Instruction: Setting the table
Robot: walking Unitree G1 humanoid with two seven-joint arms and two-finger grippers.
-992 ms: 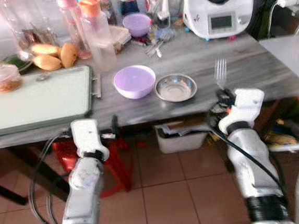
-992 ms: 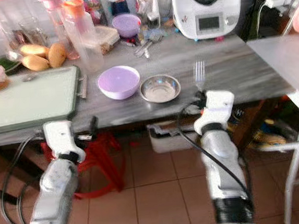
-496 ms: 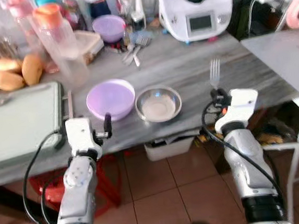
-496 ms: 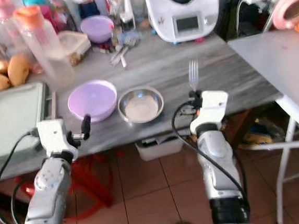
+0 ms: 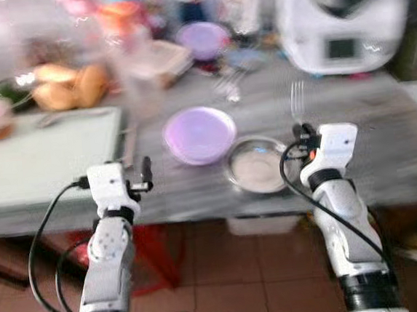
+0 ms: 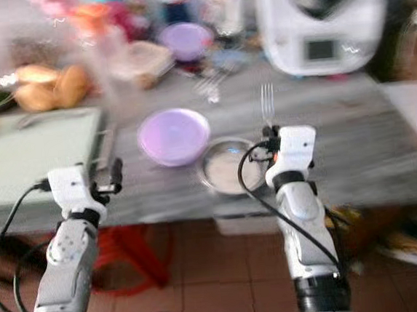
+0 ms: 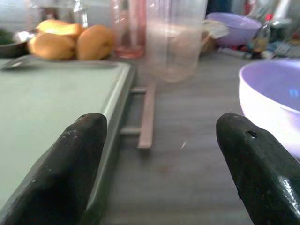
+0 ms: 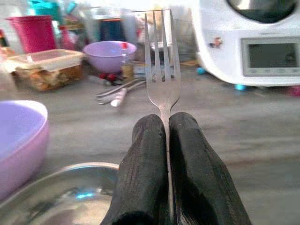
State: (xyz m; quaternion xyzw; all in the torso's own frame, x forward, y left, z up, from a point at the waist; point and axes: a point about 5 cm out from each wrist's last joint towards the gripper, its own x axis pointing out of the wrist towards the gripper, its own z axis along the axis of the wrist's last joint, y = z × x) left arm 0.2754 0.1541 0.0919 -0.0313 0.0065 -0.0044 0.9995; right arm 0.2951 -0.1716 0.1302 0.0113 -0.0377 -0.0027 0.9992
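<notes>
At the far left of the head view a pale green cutting board (image 5: 40,152) lies on the grey wooden table (image 5: 381,123), with mangoes (image 5: 67,88) behind it in the upper left. The left gripper (image 5: 146,173) hovers at the table's near edge by the board's handle, its two black fingers (image 7: 75,164) spread wide apart with nothing between them. Just right of it, near the frame's centre, sits a lilac bowl (image 5: 199,133), and a steel bowl (image 5: 257,168) lies just beside it, lower and to the right. The right gripper (image 5: 303,132) is at the steel bowl's right rim, its fingers (image 8: 145,178) pressed together on the handle of a fork (image 8: 161,70), which is held about level with tines pointing forward. A white kitchen machine (image 5: 346,16) fills the upper right. The head views are blurred.
</notes>
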